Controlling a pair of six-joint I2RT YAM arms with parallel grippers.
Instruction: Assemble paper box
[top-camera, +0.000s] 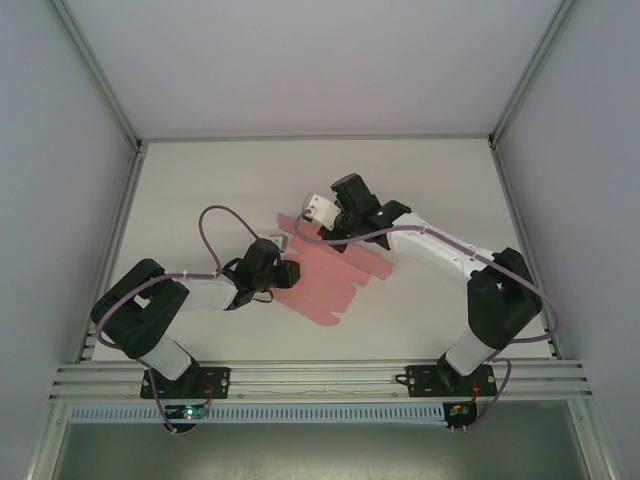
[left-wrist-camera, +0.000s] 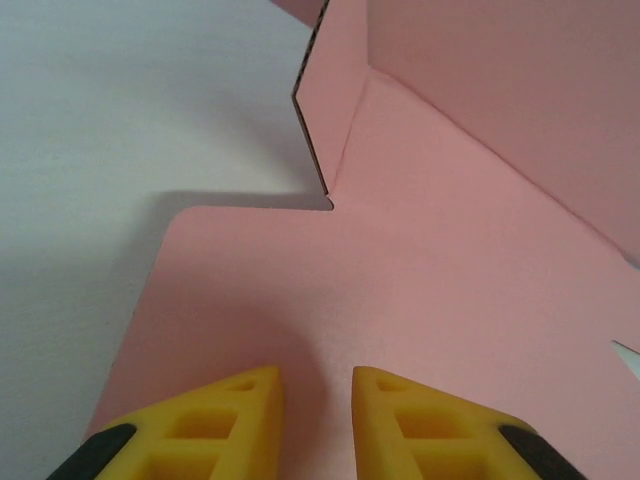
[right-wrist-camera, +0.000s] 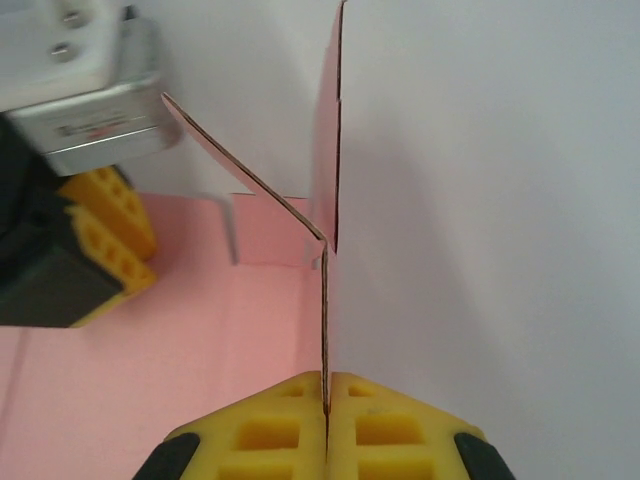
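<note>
Right gripper (right-wrist-camera: 326, 388) is pinching a raised flap of the paper box (top-camera: 335, 280) edge-on, its yellow fingers (right-wrist-camera: 270, 425) pressing tight together on the thin pink card. Another flap is leaning off to the left just past that one. Left gripper (left-wrist-camera: 315, 385) is pointing down over a flat panel of the sheet, its fingers (left-wrist-camera: 235, 420) sitting a little apart with nothing between them, just pink card showing underneath. The box is lying mostly unfolded around the middle of the tabletop (top-camera: 200, 190), with the left gripper at its left edge and the right gripper at its far end.
</note>
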